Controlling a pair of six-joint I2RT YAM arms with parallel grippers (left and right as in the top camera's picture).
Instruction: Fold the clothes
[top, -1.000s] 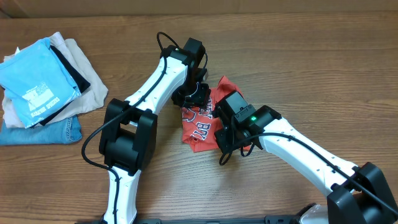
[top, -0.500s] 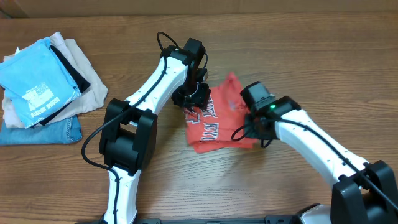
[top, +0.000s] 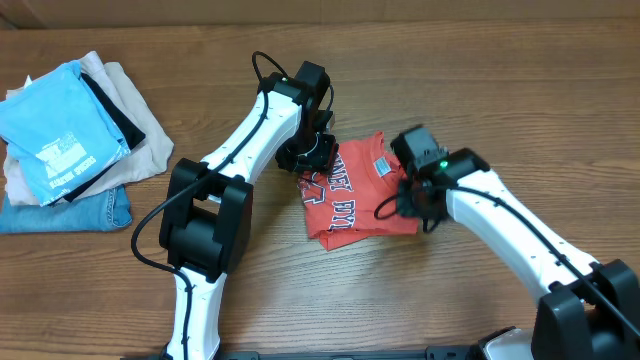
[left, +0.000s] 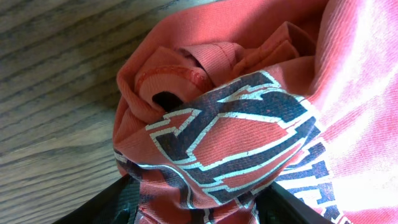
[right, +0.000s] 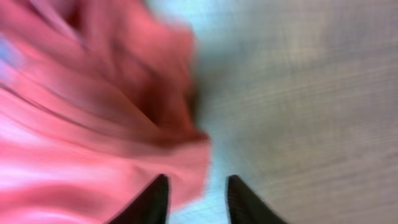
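Red T-shirt (top: 350, 195), partly folded, lying rumpled on the wooden table (top: 480, 90) between the two arms; white-and-dark lettering faces up, running along its left half. Left gripper (top: 312, 158) at the shirt's upper-left corner; in the left wrist view a gathered wad of printed fabric fills the space between its dark fingers (left: 102, 205) – the pincer is partly open above that thick bunch. Right gripper (right: 194, 198) at the shirt's right edge; its view is blurred, yet the jaws stand partly apart with bare table between them and the cloth's edge just beside one finger – nothing is held. Well apart, at the table's far left: a stack of folded garments (top: 120, 150), light blue shirt (top: 55, 130) uppermost.
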